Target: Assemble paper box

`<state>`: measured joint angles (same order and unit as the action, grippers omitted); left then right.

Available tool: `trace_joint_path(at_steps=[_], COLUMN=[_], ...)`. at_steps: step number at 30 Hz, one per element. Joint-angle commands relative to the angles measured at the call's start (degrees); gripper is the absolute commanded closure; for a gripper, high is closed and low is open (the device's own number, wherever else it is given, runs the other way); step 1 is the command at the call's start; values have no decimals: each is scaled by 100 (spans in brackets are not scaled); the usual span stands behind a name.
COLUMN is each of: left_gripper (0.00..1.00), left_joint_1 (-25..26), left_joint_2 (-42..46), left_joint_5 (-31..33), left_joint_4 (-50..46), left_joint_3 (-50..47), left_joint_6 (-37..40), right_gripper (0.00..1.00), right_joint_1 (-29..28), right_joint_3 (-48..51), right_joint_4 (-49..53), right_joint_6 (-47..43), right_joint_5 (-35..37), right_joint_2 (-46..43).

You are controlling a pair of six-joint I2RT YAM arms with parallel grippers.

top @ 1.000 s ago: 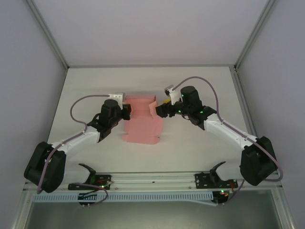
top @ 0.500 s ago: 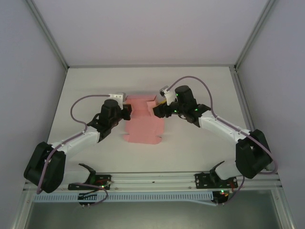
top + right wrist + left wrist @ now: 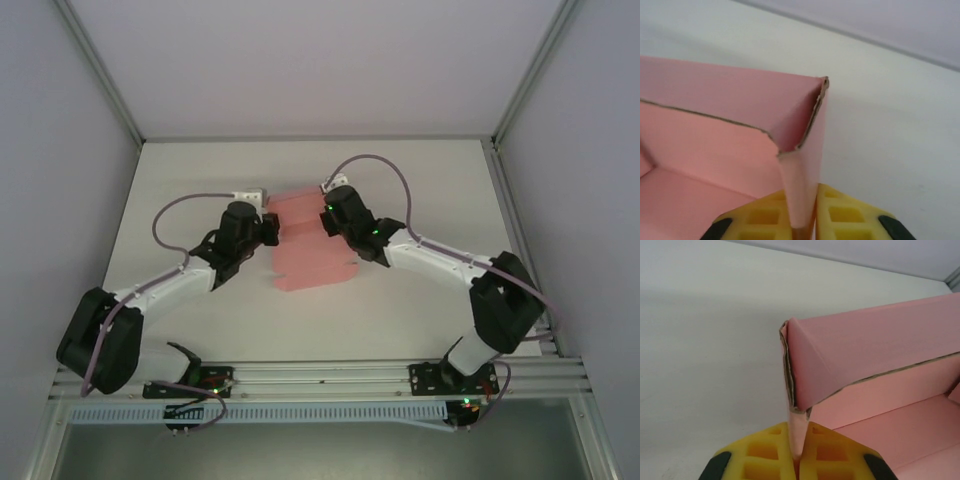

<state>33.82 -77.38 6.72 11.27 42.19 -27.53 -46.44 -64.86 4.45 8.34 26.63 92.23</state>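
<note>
The pink thin-card paper box sits half-folded on the white counter, side walls raised. The left pincer and the right pincer each clamp a corner flap.

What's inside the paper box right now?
The paper box shows just its own bare pink floor and inner walls. The corners behind each folded-over wall flap are covered, so unknown.

Left arm, right arm: white link shells, black joint housings, bulky black shoulder blocks farthest from tool. Mauve cable arcs from each wrist back to link. Small white bracket just behind tool. Left fingers, right fingers: yellow, moulded rectangular pockets, black outer corners.
</note>
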Motion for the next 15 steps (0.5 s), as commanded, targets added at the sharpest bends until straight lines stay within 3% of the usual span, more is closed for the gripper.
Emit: trace_joint_path(at_steps=[1,4,10,15], left_gripper=[100,100,100,100], left_joint_1=[189,167,-117,-278], left_joint_2=[-222,-497,-749,-852], left_joint_5=[770,1613,2968,3758], left_joint_4=[-619,-1606,-3124,-3934], left_joint_3=[499,857,976,986], left_joint_6=[-420,-784,-1305,-1676], right_gripper=[94,99,98,97], right_joint_1=[-94,-46,163,299], right_joint_3=[-473,-819,-801,-649], right_joint_4=[633,1300,1603,1468], right_joint_6=[748,1110,871,631], right_joint_5=[2497,3349,4383,4602], right_joint_2=[472,821,795,604])
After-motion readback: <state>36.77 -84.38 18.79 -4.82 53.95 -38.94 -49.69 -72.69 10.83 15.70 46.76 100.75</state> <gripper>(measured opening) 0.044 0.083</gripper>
